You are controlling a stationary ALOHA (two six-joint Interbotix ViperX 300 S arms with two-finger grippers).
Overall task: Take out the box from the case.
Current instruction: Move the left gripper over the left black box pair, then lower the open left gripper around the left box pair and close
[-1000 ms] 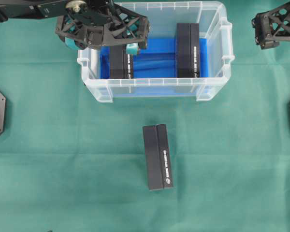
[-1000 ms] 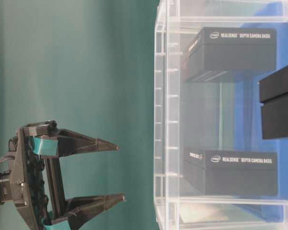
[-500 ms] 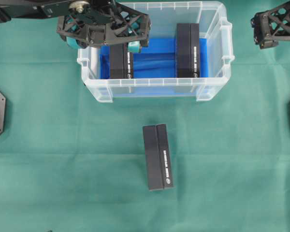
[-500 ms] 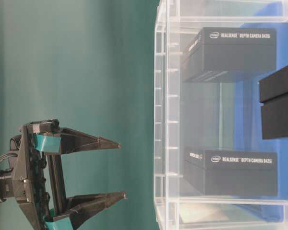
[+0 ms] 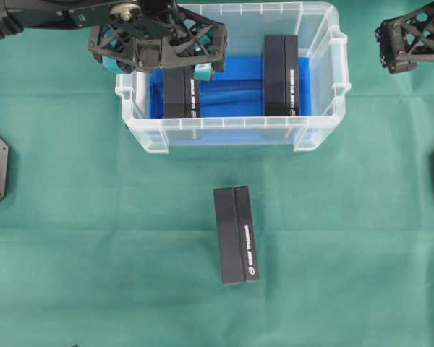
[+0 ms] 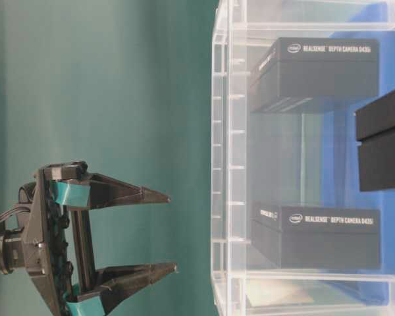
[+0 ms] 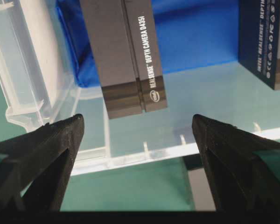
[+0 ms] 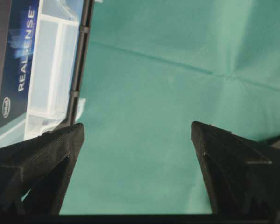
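RealSense camera box (image 5: 183, 92) stands on edge at the 9 o'clock end of the case (image 5: 231, 132), and the left gripper (image 5: 158, 66), jaws spread wide and empty above it, should straddle its narrow width squarely before closing.

Table covered in green cloth (image 5: 79, 217), creased in a few spots. Clear case (image 5: 325, 130) sits on it toward the far edge. One black box (image 5: 236, 235) stands on edge on the cloth, near side of the case, well apart from it, roughly below the case's middle.
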